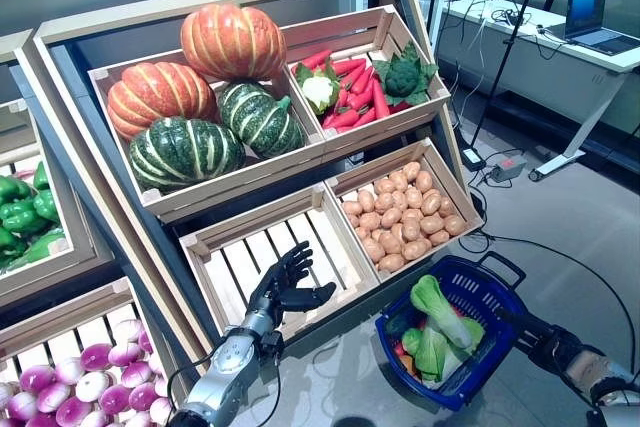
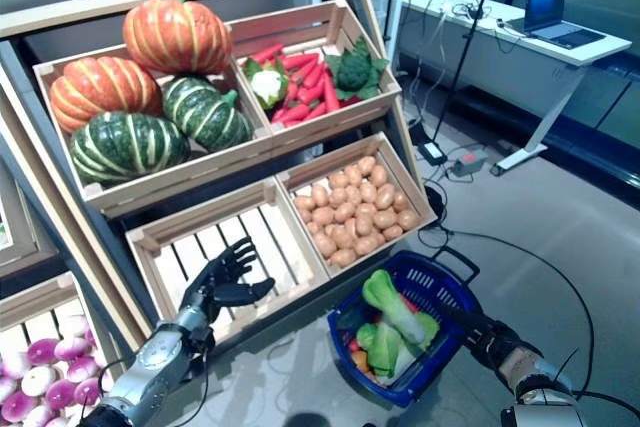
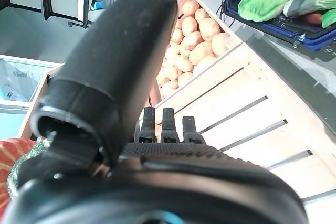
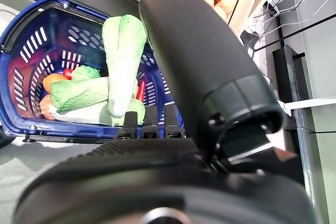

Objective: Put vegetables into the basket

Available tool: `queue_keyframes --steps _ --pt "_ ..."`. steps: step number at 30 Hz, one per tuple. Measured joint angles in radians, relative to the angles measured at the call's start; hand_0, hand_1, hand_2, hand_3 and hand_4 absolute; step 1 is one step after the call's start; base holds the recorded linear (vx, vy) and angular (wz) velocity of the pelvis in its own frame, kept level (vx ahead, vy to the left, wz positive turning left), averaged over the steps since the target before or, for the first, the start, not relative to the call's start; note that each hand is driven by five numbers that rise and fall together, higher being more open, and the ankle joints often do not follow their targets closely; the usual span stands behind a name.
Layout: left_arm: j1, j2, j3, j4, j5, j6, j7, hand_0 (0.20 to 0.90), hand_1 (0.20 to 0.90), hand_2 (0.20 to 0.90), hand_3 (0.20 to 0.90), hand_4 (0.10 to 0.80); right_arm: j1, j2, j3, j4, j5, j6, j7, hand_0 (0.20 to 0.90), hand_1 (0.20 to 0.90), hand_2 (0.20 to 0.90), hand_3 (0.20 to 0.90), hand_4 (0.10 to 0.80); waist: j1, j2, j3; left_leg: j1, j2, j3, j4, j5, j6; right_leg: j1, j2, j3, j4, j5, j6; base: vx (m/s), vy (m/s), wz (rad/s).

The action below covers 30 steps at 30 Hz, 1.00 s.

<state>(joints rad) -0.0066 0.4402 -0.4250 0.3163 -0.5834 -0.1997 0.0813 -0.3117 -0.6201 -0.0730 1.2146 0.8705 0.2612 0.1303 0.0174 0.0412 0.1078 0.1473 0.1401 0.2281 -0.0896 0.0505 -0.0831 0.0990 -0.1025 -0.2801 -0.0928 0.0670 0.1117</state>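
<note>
The blue plastic basket [image 1: 458, 394] stands on the floor in front of the stand, at the right. In it lie green leafy vegetables [image 1: 436, 305], with red and orange pieces under them [image 4: 52, 81]. My left hand [image 1: 280, 292] is open and empty, its fingers [image 3: 164, 124] straight over the slatted bottom of the lower middle wooden crate [image 1: 240, 262]. My right hand [image 1: 520, 325] is open and empty just beside the basket's right rim, with its fingers [image 4: 149, 121] straight and pointing towards the basket [image 4: 31, 72].
The wooden stand [image 1: 110, 182] with tilted crates rises behind the basket and fills the left and middle. A white desk [image 1: 560, 52] with a laptop stands at the back right. A power box and cables [image 1: 505, 169] lie on the grey floor beyond the basket.
</note>
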Motion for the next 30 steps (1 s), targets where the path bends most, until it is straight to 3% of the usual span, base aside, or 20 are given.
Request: queue_keyframes --steps 11,14,22,30 --pt "0.004 -0.011 -0.001 0.050 0.002 -0.001 -0.013 0.900 0.900 0.900 0.900 0.800 0.037 0.030 0.000 0.010 0.001 -0.011 0.045 0.900 0.900 0.900 0.900 0.800 0.006 -0.026 0.009 0.017 0.002 -0.005 -0.007 0.000 0.000 0.026 0.001 -0.003 -0.001 -0.002 -0.001 0.026 0.006 0.01" --pt "0.008 -0.019 -0.001 0.098 0.002 -0.003 -0.017 0.900 0.900 0.900 0.900 0.800 0.078 0.090 0.000 0.010 0.046 -0.047 0.069 0.900 0.900 0.900 0.900 0.800 0.008 -0.036 0.002 0.021 0.004 -0.006 -0.007 0.000 0.000 0.033 0.002 -0.008 -0.001 -0.005 -0.002 0.023 0.015 0.05" --pt "0.054 -0.070 0.000 0.203 0.041 -0.037 -0.049 0.900 0.900 0.900 0.900 0.800 0.175 0.349 0.047 -0.047 0.177 -0.174 0.148 0.900 0.900 0.900 0.900 0.800 0.014 -0.038 -0.015 0.021 0.002 -0.007 -0.007 0.000 0.001 0.034 0.000 -0.007 0.000 -0.005 -0.002 -0.006 0.033 0.00" --pt "0.082 -0.137 0.006 0.300 0.079 -0.137 -0.081 0.900 0.900 0.900 0.900 0.800 0.255 0.465 0.178 -0.247 0.244 -0.300 0.252 0.900 0.900 0.900 0.900 0.800 0.006 -0.030 -0.038 0.026 0.000 -0.002 -0.006 0.001 0.004 0.032 -0.002 -0.002 0.003 -0.004 -0.002 -0.035 0.065 -0.02"
